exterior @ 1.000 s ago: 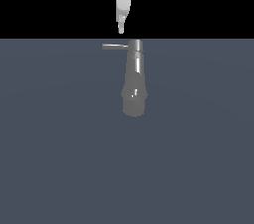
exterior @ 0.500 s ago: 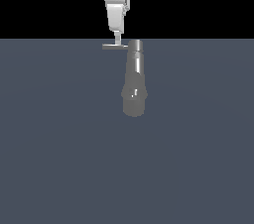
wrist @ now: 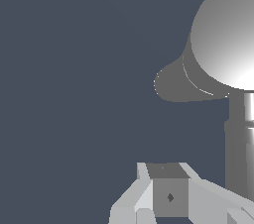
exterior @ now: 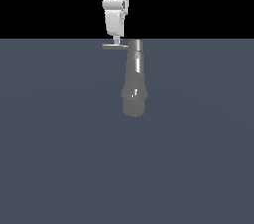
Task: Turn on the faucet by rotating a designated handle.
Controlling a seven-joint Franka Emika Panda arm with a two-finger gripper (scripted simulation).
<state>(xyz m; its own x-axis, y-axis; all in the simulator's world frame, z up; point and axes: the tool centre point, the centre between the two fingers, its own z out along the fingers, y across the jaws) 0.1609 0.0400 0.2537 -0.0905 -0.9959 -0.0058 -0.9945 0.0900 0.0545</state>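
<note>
grey metal handle (exterior: 114, 46) juts toward the exterior view's left from the narrow top of the faucet (exterior: 134, 80), upper centre of the frame on the slate worktop (exterior: 59, 143). white tool (exterior: 115, 39) is near the handle, not touching it; its opening cannot be told.

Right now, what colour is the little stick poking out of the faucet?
Grey metal, like the faucet itself. The handle shows best in the exterior view.

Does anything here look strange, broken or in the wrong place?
Nothing stands out. The faucet looks whole, and its handle juts straight toward the exterior view's left. The gripper hangs near the handle from above. I see no spill or damage.
</note>
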